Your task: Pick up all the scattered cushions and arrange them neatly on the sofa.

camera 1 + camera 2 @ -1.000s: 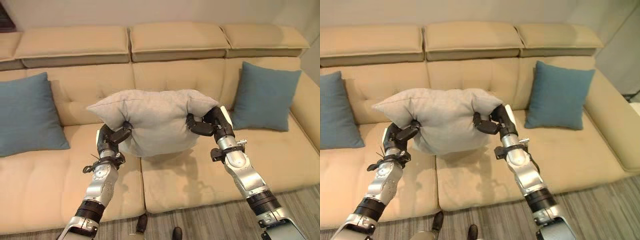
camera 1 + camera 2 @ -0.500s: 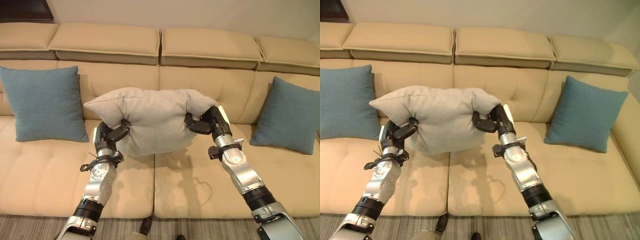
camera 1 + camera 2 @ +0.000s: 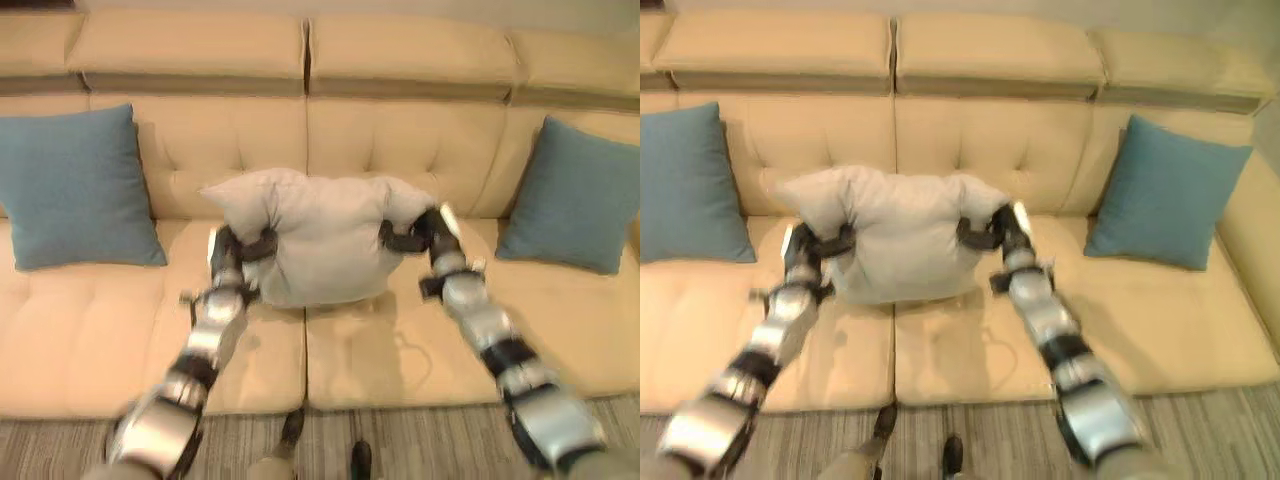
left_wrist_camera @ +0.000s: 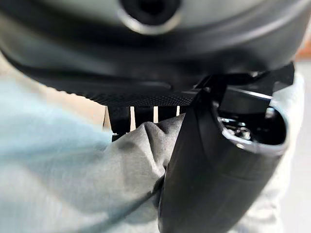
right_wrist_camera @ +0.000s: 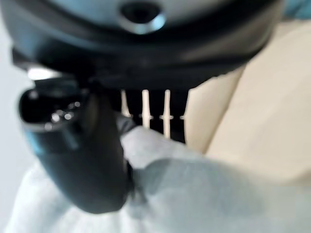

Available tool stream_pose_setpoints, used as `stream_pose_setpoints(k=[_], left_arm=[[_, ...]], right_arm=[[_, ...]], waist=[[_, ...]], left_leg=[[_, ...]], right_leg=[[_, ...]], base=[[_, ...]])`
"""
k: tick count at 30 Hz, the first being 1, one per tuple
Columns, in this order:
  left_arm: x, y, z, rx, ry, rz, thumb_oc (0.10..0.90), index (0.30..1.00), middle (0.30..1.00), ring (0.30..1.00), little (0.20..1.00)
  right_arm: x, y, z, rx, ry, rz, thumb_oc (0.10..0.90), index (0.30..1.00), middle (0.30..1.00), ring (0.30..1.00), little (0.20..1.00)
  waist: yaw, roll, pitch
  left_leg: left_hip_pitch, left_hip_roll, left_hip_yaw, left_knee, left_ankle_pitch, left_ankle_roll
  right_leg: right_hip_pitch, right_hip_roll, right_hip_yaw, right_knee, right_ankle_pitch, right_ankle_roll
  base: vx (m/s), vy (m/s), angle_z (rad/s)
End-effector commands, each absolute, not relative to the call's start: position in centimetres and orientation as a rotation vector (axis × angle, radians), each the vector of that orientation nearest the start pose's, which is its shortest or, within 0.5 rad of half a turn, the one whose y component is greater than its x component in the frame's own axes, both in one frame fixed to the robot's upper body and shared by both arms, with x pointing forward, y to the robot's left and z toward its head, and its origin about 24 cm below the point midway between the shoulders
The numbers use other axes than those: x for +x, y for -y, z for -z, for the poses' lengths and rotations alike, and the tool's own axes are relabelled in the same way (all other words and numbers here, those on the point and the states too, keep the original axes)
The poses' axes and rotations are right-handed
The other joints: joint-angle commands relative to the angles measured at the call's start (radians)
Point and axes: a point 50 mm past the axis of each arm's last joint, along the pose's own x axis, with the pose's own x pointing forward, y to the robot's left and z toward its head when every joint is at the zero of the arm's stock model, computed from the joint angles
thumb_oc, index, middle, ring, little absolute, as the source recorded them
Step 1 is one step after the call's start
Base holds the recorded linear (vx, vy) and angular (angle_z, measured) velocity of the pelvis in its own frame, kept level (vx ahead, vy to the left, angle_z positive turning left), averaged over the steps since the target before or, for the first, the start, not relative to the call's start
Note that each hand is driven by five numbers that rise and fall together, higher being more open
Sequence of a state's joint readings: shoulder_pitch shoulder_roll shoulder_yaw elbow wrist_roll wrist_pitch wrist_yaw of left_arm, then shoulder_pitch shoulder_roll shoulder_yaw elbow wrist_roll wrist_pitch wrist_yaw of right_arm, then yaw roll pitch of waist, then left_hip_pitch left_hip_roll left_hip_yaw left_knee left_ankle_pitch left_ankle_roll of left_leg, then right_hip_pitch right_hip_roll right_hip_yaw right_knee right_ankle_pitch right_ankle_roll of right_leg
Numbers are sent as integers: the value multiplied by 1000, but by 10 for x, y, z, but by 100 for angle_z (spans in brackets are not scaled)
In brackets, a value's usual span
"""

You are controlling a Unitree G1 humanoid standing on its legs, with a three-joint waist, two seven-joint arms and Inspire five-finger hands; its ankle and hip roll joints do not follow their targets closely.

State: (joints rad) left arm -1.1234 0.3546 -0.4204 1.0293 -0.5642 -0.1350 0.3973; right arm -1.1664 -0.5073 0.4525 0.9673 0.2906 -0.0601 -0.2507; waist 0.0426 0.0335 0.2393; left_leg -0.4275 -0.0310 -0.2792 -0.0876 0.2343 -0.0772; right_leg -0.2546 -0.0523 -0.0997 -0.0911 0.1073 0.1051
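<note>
A light grey cushion (image 3: pixel 320 235) hangs between my two hands over the middle of the beige sofa (image 3: pixel 400 350), close to the backrest. My left hand (image 3: pixel 238 250) pinches its left edge and my right hand (image 3: pixel 415 235) pinches its right edge. In the left wrist view the thumb (image 4: pixel 204 179) presses grey cloth (image 4: pixel 121 165) against the fingers. The right wrist view shows the thumb (image 5: pixel 82 150) clamped on the cloth (image 5: pixel 184 194) in the same way. Two teal cushions lean upright against the backrest, one at the left (image 3: pixel 75 185) and one at the right (image 3: pixel 570 195).
Four headrest pads (image 3: pixel 400 50) run along the sofa's top. Bare seat lies between the grey cushion and each teal cushion. Striped grey floor (image 3: pixel 400 445) runs along the sofa's front edge.
The camera has shifted over the sofa. Both hands have carried the grey cushion forward and lower, nearer the backrest, still holding its two edges.
</note>
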Motion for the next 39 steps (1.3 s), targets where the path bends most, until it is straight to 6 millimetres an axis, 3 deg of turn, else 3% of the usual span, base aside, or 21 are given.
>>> stream_pose_setpoints(k=[1,5,8,10,19,23,26,30,32,39], left_arm=[[401,-120,-341,172,714,-116,400,300,300,300,300],[395,-128,-375,178,774,-156,400,300,300,300,300],[393,-130,-385,190,794,-171,400,300,300,300,300],[386,-134,-409,246,843,-215,400,300,300,300,300],[367,-147,-455,250,931,-277,400,300,300,300,300],[350,-153,-482,249,1004,-302,400,300,300,300,300],[341,-162,-496,245,1037,-333,400,300,300,300,300],[339,-162,-497,243,1042,-334,400,300,300,300,300],[322,-182,-517,231,1094,-405,400,300,300,300,300],[315,-206,-520,209,1103,-467,400,300,300,300,300]], right_arm=[[399,130,-331,-357,685,39,400,300,300,300,300],[396,130,-362,-392,732,66,400,300,300,300,300],[395,130,-371,-395,749,76,400,300,300,300,300],[389,134,-391,-393,792,102,400,300,300,300,300],[374,141,-436,-441,878,166,400,300,300,300,300],[355,151,-472,-494,957,247,400,300,300,300,300],[343,157,-491,-529,990,293,400,300,300,300,300],[342,156,-493,-529,995,294,400,300,300,300,300],[328,169,-513,-553,1023,363,400,300,300,300,300],[322,168,-521,-620,1038,392,400,300,300,300,300]], waist=[[15,-28,-4],[18,2,27],[18,8,33],[24,24,48],[39,39,64],[48,47,81],[51,50,91],[51,51,93],[58,58,92],[61,60,88]], left_leg=[[152,-50,32,0,-148,26],[97,-56,27,0,-129,7],[83,-58,26,0,-125,4],[44,-63,22,0,-115,-4],[-36,-63,25,0,-98,-23],[-78,-64,24,0,-88,-30],[-107,-66,25,0,-80,-34],[-110,-66,25,0,-79,-34],[-150,-71,26,0,-71,-35],[-146,-70,32,0,-76,-34]], right_leg=[[1,-101,54,35,17,82],[-39,-107,47,25,27,85],[-52,-107,45,23,29,85],[-84,-106,48,13,35,90],[-161,-100,48,5,44,96],[-200,-93,49,4,48,100],[-227,-89,51,4,53,103],[-230,-89,51,4,54,104],[-272,-83,60,4,56,106],[-274,-81,75,4,53,106]], base=[[-43,15,-9],[0,0,0],[-5,7,6],[-12,10,8],[9,1,2],[23,-8,0],[-4,8,6],[-1,2,1],[0,0,0],[13,15,-11]])
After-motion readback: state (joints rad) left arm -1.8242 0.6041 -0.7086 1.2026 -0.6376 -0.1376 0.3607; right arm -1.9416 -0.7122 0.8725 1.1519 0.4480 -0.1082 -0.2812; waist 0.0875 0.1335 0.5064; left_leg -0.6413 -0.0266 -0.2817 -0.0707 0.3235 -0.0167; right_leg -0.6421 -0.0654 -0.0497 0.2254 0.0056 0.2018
